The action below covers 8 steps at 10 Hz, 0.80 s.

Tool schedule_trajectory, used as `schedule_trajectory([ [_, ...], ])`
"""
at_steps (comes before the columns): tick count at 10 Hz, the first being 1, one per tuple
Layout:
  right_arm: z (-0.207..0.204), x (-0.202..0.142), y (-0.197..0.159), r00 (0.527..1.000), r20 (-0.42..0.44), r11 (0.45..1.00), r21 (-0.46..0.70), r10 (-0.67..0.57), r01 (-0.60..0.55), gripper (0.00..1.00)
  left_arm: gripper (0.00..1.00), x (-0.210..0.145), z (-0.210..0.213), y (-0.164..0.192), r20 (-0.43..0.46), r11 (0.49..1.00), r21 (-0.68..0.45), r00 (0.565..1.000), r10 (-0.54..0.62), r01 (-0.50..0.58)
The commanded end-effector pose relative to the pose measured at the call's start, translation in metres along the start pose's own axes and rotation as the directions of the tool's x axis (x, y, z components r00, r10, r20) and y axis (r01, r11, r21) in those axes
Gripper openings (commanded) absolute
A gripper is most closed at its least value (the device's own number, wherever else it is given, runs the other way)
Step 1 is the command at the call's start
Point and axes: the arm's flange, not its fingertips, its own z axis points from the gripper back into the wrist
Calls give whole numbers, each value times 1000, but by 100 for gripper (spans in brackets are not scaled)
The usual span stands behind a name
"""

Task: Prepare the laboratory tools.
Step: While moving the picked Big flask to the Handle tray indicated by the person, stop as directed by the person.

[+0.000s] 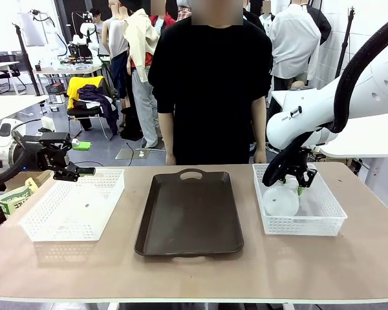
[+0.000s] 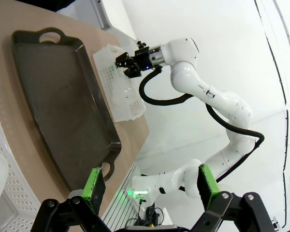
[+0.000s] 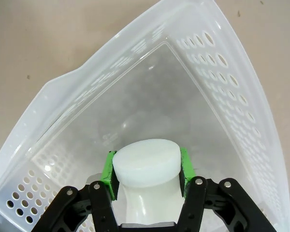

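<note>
Pinching the neck of a white flask (image 3: 145, 164) between its green pads, the right gripper (image 1: 291, 184) sits in the white basket (image 1: 323, 223) at right of frame; left gripper (image 1: 84, 172) hangs at middle left, fingers spread wide, holding nothing.

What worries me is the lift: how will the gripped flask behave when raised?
Weight unclear: the flask looks opaque, its contents hidden. Gripped only near its narrow top by the right gripper, the wide base may swing. Its smooth surface could slip in that grip.

No legible text; tiny unreadable print on the right arm (image 1: 308, 120).
</note>
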Motion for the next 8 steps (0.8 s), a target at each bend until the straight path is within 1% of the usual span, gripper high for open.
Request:
schedule_trajectory([
  [1,0,0,0,1000,3,1000,5,0,0,0,100,0,2,-2,-2,1000,0,1000,-5,5],
  [6,0,0,0,1000,0,1000,0,0,0,0,100,0,2,-2,-2,1000,0,1000,-5,5],
  [7,16,-8,-2,999,43,1000,-10,8,-8,0,100,0,2,-2,-2,1000,0,1000,-5,5],
  [8,26,-12,-5,998,59,1000,-16,13,-13,0,100,0,2,-2,-2,1000,0,1000,-5,5],
])
